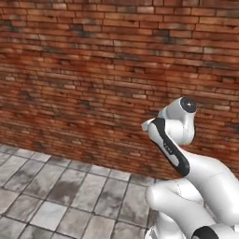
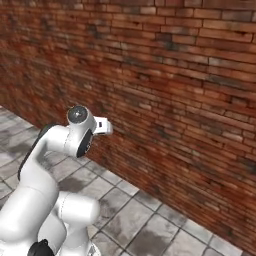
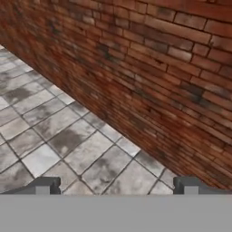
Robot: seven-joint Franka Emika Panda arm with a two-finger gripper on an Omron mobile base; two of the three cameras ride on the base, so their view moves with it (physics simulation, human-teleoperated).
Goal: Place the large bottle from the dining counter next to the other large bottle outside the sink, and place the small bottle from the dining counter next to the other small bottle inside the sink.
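The red brick wall (image 1: 93, 70) and the grey tiled floor (image 1: 56, 191) face the folded arm (image 1: 186, 177), whose gripper (image 3: 117, 186) stands released and empty, probably for travel, with no bottle, sink or counter near.

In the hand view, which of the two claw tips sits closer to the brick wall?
The tip at that view's right: it lines up with the wall's foot, while the other shows over floor tiles.
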